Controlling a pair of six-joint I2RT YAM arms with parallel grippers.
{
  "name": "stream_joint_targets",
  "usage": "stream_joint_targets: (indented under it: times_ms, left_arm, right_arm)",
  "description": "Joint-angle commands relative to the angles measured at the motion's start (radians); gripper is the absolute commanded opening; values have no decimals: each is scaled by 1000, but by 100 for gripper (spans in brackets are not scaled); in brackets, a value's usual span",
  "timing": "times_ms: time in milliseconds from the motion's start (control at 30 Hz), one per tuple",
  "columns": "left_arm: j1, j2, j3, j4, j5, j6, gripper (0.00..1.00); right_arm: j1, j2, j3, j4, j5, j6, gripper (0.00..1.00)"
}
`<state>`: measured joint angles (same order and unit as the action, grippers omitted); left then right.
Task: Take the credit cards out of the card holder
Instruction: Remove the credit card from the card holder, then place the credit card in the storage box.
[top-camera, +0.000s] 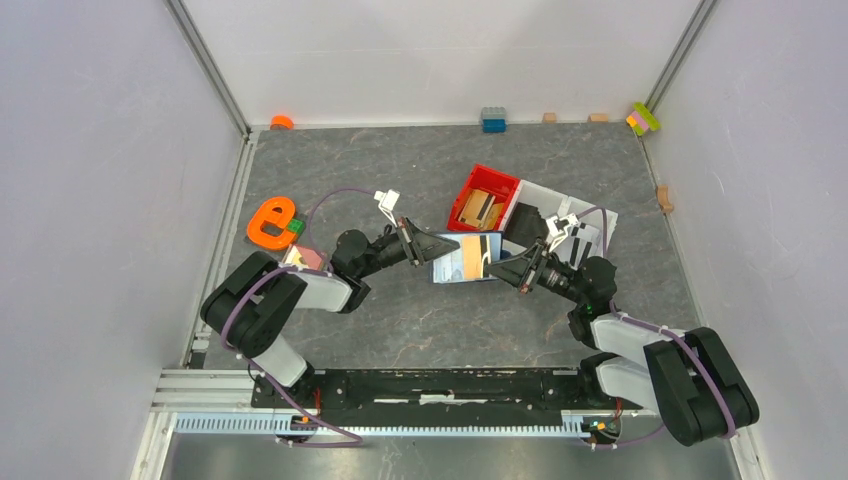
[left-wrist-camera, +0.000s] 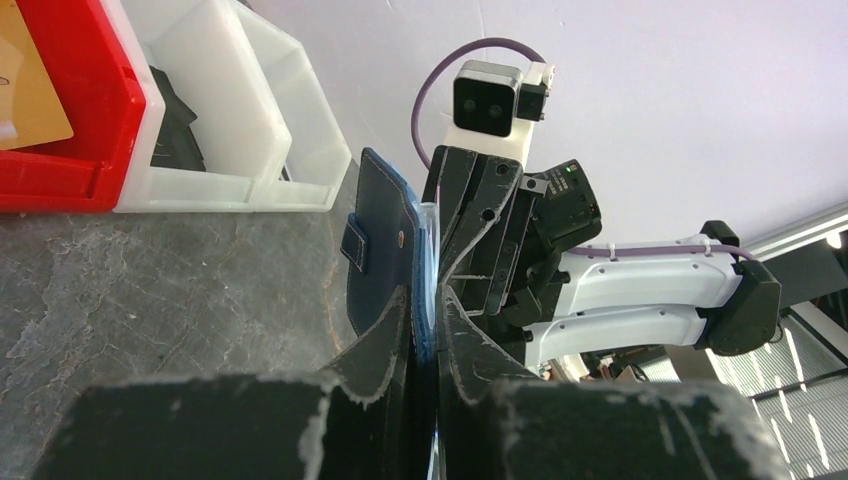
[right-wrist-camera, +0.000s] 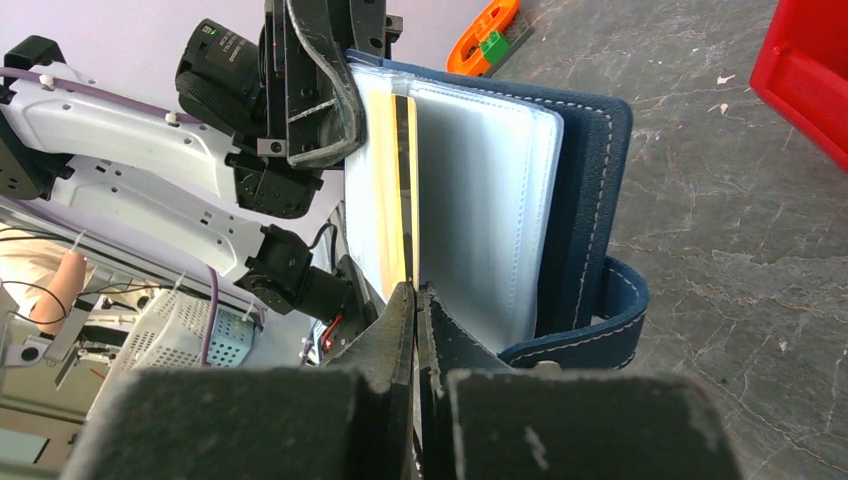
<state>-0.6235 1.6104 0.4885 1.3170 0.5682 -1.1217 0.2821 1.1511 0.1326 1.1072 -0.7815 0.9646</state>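
Note:
The card holder (top-camera: 463, 258), a navy wallet with clear sleeves, hangs open above the table between both grippers. My left gripper (top-camera: 410, 243) is shut on its left edge. In the left wrist view my jaws (left-wrist-camera: 427, 325) pinch the blue sleeves and navy cover (left-wrist-camera: 378, 235). My right gripper (top-camera: 507, 268) meets the holder from the right. In the right wrist view it (right-wrist-camera: 414, 297) is shut on the thin gold edge of a credit card (right-wrist-camera: 403, 200) that stands between the sleeves (right-wrist-camera: 480, 190). The snap tab (right-wrist-camera: 600, 330) hangs loose.
A red tray (top-camera: 497, 176) with tan pieces and a white tray (top-camera: 600, 225) stand just behind the holder. An orange letter shape (top-camera: 270, 222) lies at the left, and a pinkish flat piece (top-camera: 306, 257) lies by the left arm. Small blocks line the back wall.

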Motion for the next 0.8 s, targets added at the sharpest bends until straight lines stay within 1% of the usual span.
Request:
stream_joint_targets:
  times_ms: [0, 167, 300, 567, 667, 767]
  left_arm:
    - [-2, -26, -2, 112, 36, -53, 2]
    - [9, -40, -9, 93, 23, -46, 2]
    - [26, -76, -18, -6, -5, -17, 2]
    - [37, -219, -19, -346, -127, 122, 2]
    - [38, -298, -7, -486, -169, 189, 2]
    - [38, -395, -4, -632, -252, 258, 2]
  right_arm:
    - [-11, -6, -10, 26, 40, -13, 0]
    - [-25, -24, -14, 13, 46, -17, 0]
    - [-59, -61, -22, -69, 77, -53, 0]
    - [-104, -182, -17, -286, 180, -174, 0]
    - [-108, -215, -10, -347, 216, -214, 0]
    - [-112, -244, 2, -398, 246, -249, 0]
